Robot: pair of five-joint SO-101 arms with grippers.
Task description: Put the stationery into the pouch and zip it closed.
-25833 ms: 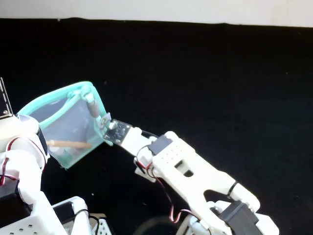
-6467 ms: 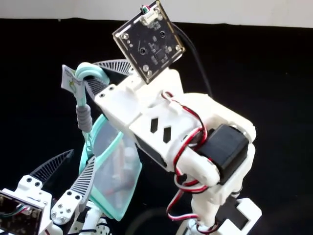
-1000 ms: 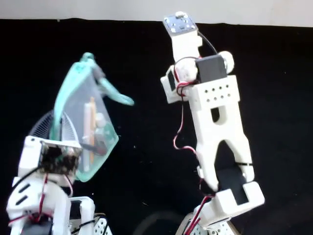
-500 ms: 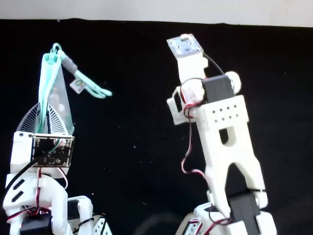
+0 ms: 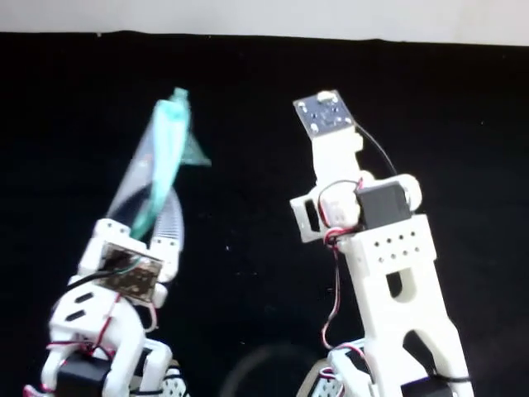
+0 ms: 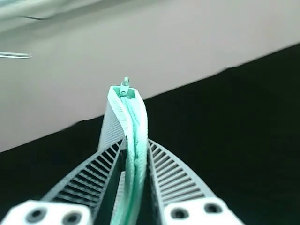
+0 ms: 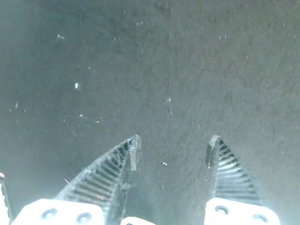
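Pouch: translucent with teal trim. It is raised well above the black table, tilted, and turned edge-on to us.
Left gripper: clamped on the pouch, with a ribbed finger pressed against each flat face. We judge this flat pinch is there to hold the pouch firm while it is off the table.
Zip pull: sits at the end of the pouch farthest from the left gripper. The two teal zip tapes lie together below it, so we take the zip as run fully shut.
Stationery: hidden from us in this edge-on pose. We presume it is inside.
Right gripper: fingers spread with nothing between them, facing down at the table. We judge it stands free because the zip needs no further pull.
Right arm: upright over the table, well apart from the pouch.
Stage: near the end, by our reckoning. The pouch is not yet laid on the table.
Risk: a loosened pinch would drop the pouch to the table.
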